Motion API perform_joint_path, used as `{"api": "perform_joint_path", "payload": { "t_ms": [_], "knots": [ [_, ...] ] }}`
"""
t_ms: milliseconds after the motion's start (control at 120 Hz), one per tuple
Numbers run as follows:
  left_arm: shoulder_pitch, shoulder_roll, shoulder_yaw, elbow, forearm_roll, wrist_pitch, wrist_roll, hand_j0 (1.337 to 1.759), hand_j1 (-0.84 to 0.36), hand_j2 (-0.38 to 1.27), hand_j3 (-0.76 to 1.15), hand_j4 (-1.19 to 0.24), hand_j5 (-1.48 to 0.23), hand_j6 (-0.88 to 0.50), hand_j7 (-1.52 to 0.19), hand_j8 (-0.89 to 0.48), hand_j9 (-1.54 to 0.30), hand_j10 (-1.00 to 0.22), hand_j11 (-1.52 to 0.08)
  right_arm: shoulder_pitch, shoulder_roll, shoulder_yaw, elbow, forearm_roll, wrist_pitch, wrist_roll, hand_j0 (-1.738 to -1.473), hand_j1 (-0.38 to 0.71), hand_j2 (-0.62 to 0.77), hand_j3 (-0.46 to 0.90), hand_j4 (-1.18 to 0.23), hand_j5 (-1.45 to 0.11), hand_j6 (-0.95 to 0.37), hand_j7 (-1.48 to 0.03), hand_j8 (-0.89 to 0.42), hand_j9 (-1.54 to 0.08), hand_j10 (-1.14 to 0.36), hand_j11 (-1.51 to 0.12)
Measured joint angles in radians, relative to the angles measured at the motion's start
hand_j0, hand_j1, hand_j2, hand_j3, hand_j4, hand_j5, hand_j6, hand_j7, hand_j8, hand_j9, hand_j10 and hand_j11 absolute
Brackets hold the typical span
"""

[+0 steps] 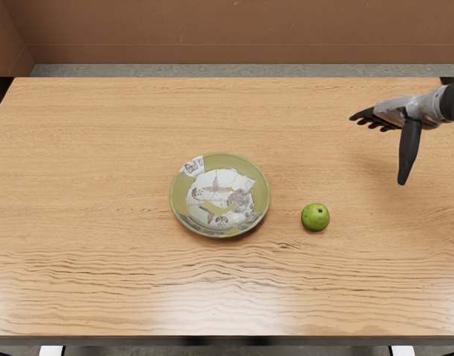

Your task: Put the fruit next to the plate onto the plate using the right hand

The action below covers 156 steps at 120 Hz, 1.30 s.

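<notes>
pale wood-grain bench [101, 245] carries a round olive-rimmed ceramic plate [181, 194]; near its right edge, not touching, sits a round green fruit [315, 216], likely light, firm, apt to roll: wrap its widest part. right hand [394, 117] hovers far right of the plate, fingers [364, 116] spread, empty.

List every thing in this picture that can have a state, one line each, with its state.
Light wooden table: carries the two items below.
Round olive-rimmed patterned ceramic plate: flat on the table, no fruit on it.
Small round green fruit: on the table, right of the plate, apart from it, unheld.
Right hand: open, fingers spread, far from the fruit.
</notes>
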<state>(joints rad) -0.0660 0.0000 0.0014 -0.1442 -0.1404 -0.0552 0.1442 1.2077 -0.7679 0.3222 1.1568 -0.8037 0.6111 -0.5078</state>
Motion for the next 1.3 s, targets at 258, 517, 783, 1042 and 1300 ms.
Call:
{"api": "perform_joint_path", "payload": {
  "t_ms": [258, 517, 783, 1042, 1300],
  "knots": [
    [0.0, 0.0, 0.0, 0.0, 0.0, 0.0, 0.0, 1.658, 0.33, 0.0, 0.0, -0.02, -0.03, -0.02, -0.03, -0.02, -0.03, -0.02, -0.03, 0.018, 0.009, 0.012, 0.041, 0.004, 0.0, -0.051, -1.658, -0.35, 0.0, 0.0, 0.0, 0.0, -0.01, 0.0, 0.0, 0.0, 0.0, 0.0],
    [0.0, 0.0, 0.0, 0.0, 0.0, 0.0, 0.0, 1.658, 0.33, 0.0, 0.0, -0.02, -0.03, -0.02, -0.03, -0.02, -0.03, -0.02, -0.03, 0.018, 0.0, 0.048, 0.371, 0.003, 0.0, -0.099, -1.658, -0.35, 0.0, 0.0, 0.0, 0.0, -0.01, 0.0, 0.0, 0.0, 0.0, 0.0],
    [0.0, 0.0, 0.0, 0.0, 0.0, 0.0, 0.0, 1.658, 0.33, 0.0, 0.0, -0.02, -0.03, -0.02, -0.03, -0.02, -0.03, -0.02, -0.03, 0.006, -0.026, 0.069, 0.559, -0.001, 0.0, -0.103, -1.658, -0.33, 0.0, 0.0, -0.02, -0.02, -0.02, -0.02, -0.02, -0.02, -0.02, -0.02],
    [0.0, 0.0, 0.0, 0.0, 0.0, 0.0, 0.0, 1.658, 0.33, 0.0, 0.0, -0.02, -0.03, -0.02, -0.03, -0.02, -0.03, -0.02, -0.03, -0.079, 0.033, 0.07, 0.585, -0.141, 0.0, -0.103, -1.658, -0.28, -0.01, 0.0, -0.06, -0.08, -0.06, -0.08, -0.06, -0.08, -0.06, -0.08],
    [0.0, 0.0, 0.0, 0.0, 0.0, 0.0, 0.0, 1.658, 0.33, 0.0, 0.0, -0.02, -0.03, -0.02, -0.03, -0.02, -0.03, -0.02, -0.03, -0.15, 0.027, 0.077, 0.588, -0.249, -0.03, -0.103, -1.658, -0.23, -0.02, 0.0, -0.1, -0.12, -0.1, -0.12, -0.1, -0.12, -0.1, -0.12]
  ]
}}
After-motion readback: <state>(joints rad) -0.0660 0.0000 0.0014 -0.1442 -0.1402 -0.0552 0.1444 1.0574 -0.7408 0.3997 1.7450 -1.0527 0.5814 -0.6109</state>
